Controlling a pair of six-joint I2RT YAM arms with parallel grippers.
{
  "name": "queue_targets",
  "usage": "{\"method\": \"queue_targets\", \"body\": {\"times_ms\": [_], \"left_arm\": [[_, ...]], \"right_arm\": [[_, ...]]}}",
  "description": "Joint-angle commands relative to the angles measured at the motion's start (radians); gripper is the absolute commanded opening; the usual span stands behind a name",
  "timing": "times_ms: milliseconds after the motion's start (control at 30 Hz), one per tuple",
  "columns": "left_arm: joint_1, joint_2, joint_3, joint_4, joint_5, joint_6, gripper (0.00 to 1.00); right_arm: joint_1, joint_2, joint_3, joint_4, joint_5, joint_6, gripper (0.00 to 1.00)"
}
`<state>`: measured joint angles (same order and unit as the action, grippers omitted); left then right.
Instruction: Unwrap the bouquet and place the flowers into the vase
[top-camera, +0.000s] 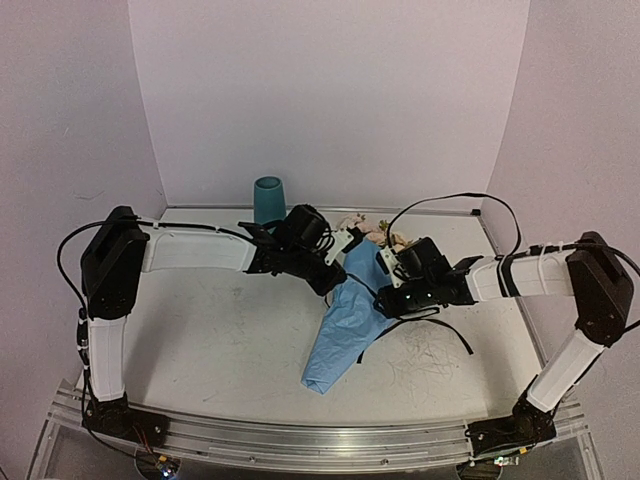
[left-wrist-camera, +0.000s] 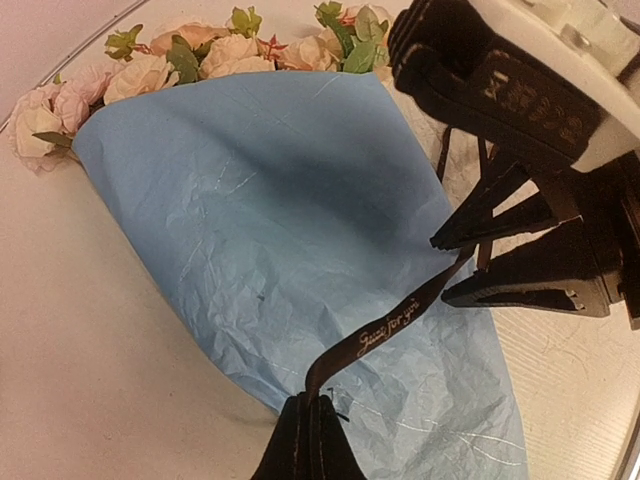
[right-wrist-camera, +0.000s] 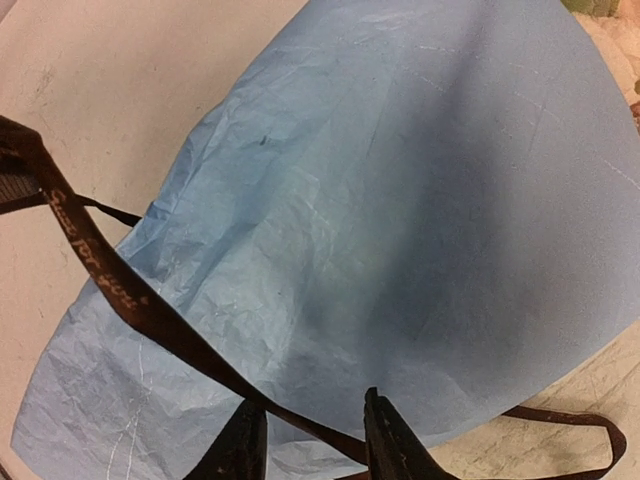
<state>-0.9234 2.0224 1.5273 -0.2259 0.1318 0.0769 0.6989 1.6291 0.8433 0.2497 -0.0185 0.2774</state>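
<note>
Blue paper bouquet (top-camera: 340, 325) beneath left gripper (left-wrist-camera: 310, 420), ribbon (left-wrist-camera: 390, 325) pinched

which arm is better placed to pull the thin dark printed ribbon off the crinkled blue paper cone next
Probably the left: the left gripper is shut on the ribbon, which runs taut over the paper cone. The right gripper only straddles it, jaws apart, and would have to close first.
</note>
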Motion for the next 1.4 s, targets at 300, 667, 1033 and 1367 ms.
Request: {"method": "queue_targets", "body": {"times_ms": [300, 667, 1033, 1367], "left_arm": [[0.007, -0.055, -0.026, 0.036, -0.014, -0.011, 0.09], [0.004, -0.093, -0.087, 0.062, -0.04, -0.052, 0.49], [-0.011, -0.344, -0.407, 0.329, -0.106, -0.221, 0.66], [-0.068, -0.296, -0.437, 0.55, 0.005, -0.331, 0.63]], "right_arm": [[0.002, -0.11, 0.119, -0.069, -0.092, 0.019, 0.0], [0.002, -0.128, 0.271, -0.095, -0.268, 0.099, 0.0], [0.001, -0.03, 0.377, -0.121, -0.319, 0.181, 0.0], [0.002, 0.017, 0.445, -0.12, -0.354, 0.242, 0.01]]}}
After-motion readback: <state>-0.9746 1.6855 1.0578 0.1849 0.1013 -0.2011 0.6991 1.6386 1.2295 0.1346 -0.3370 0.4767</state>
